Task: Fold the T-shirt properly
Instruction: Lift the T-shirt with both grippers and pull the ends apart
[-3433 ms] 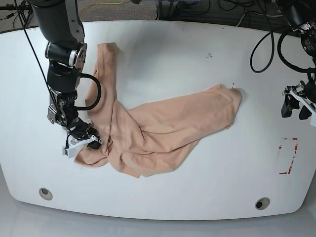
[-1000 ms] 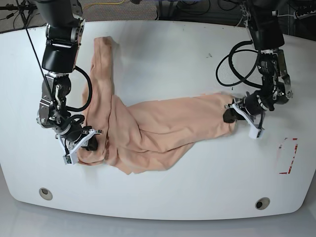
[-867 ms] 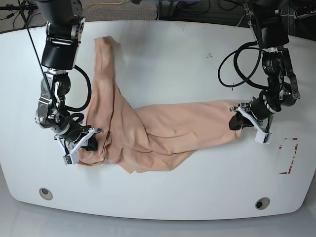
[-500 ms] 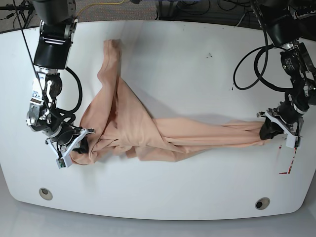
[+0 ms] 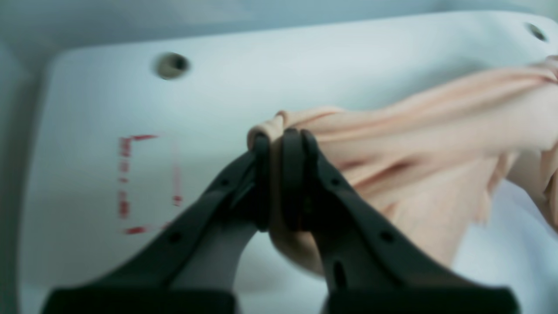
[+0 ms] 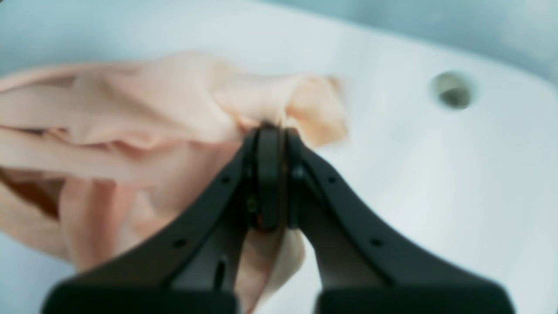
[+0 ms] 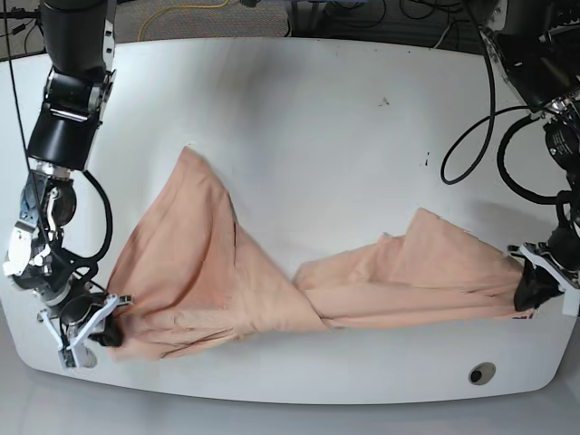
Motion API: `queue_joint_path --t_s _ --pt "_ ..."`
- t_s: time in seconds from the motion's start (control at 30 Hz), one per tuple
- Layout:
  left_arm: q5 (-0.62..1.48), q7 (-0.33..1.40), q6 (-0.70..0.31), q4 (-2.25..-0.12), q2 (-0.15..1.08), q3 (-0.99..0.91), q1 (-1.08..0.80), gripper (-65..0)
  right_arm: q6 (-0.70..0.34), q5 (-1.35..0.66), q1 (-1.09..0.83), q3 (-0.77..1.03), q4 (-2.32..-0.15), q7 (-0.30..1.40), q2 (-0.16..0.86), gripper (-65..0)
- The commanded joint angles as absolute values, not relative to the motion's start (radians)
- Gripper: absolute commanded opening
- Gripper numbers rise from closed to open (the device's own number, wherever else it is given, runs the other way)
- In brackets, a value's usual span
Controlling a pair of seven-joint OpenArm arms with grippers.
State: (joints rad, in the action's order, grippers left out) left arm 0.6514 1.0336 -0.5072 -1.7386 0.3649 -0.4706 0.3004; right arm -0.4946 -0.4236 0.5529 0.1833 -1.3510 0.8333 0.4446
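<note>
Evidently the T-shirt (image 7: 272,290) is soft, light and limp: it is stretched low across the bench's (image 7: 344,136) front, twisted at mid-span. It is pinched at opposite ends by the left end effector (image 7: 530,290) and right end effector (image 7: 101,331), both clamped on bunched cloth. Sleeves, collar and emblem cannot be made out.

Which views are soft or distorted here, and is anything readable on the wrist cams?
Left wrist: soft throughout, red markings smeared; left gripper shut on the T-shirt is readable. Right wrist: blurrier, cloth folds mushy, right gripper pinching fabric, table hole fuzzy. Base: sharp, even light, soft shadows under the shirt, and the table edges bow from wide-angle distortion.
</note>
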Motion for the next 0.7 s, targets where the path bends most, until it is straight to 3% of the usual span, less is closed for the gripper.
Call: queue_joint_path --t_s 0.0,0.67 --pt "0.664 1.013 -0.506 -1.759 0.395 -0.475 0.383 -63.3 -0.490 -0.432 0.661 0.159 -1.369 0.816 0.476 -65.0" --pt "0.661 1.043 -0.501 -1.612 0.535 -0.475 0.848 -63.1 -0.524 -0.432 1.153 -0.110 -1.227 0.823 0.535 -65.0"
